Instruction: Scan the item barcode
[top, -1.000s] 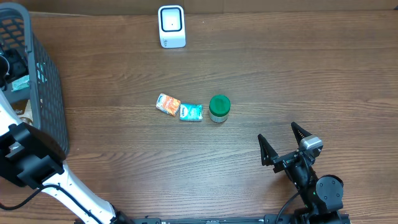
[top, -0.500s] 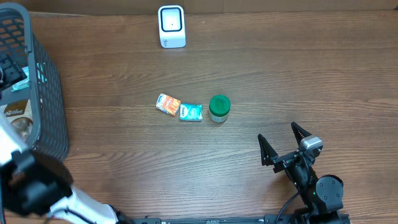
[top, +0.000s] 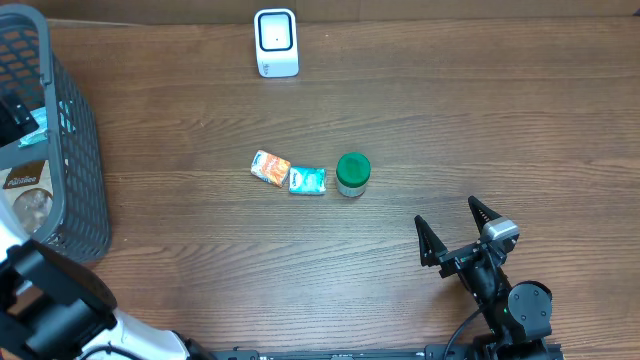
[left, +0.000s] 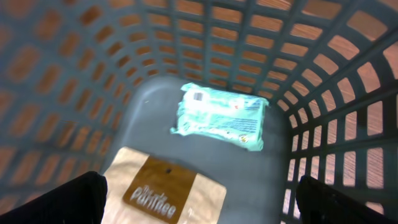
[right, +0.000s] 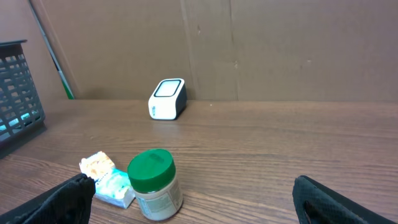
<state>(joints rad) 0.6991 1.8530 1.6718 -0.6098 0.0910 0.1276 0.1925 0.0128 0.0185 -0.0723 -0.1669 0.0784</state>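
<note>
Over the basket (left: 323, 68), left gripper (left: 199, 205) now gapes, mint pack (left: 221, 117) seemingly released; right gripper (top: 447, 212) stays spread.

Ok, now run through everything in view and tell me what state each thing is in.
left gripper: open, empty, above the basket.
right gripper: open, empty.
jar: upright, green lid on.
orange packet: lying flat on the table.
teal packet: lying flat on the table.
scanner: standing upright.
basket: holds a mint pack and a brown pouch, both flat.
</note>
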